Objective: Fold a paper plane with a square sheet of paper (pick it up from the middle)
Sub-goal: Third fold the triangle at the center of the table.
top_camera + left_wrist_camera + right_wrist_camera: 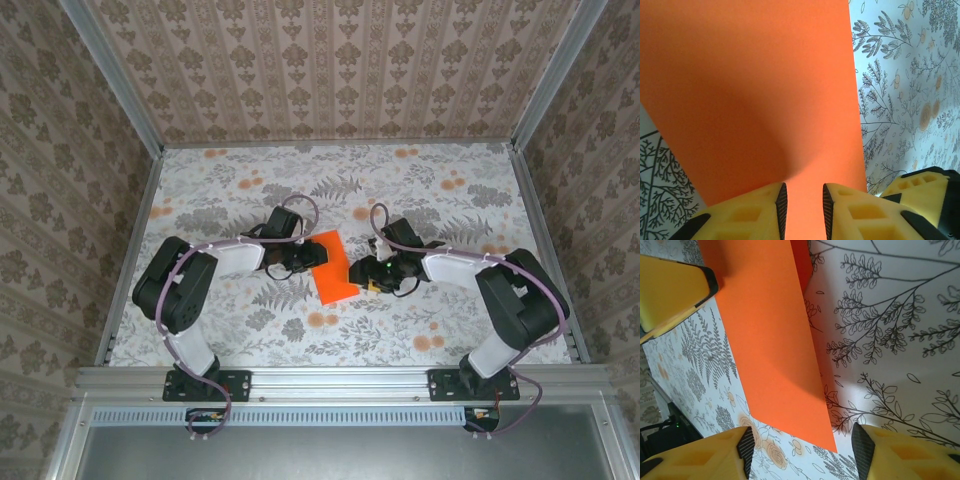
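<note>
The square sheet of paper is vivid orange and lies as a folded, slanted strip on the flower-print table, between my two grippers. My left gripper is at its left edge. In the left wrist view the paper humps softly toward my left gripper, whose jaws stand narrow, with a gap of orange showing between them. My right gripper is at the strip's right side. In the right wrist view my right gripper stands open and wide around the paper's near corner, apart from it.
Metal rails and papered walls fence the table on the left, right and far sides. A metal beam carries both arm bases at the near edge. My right gripper's yellow finger sits close beside the left one. Bare table stretches behind the grippers.
</note>
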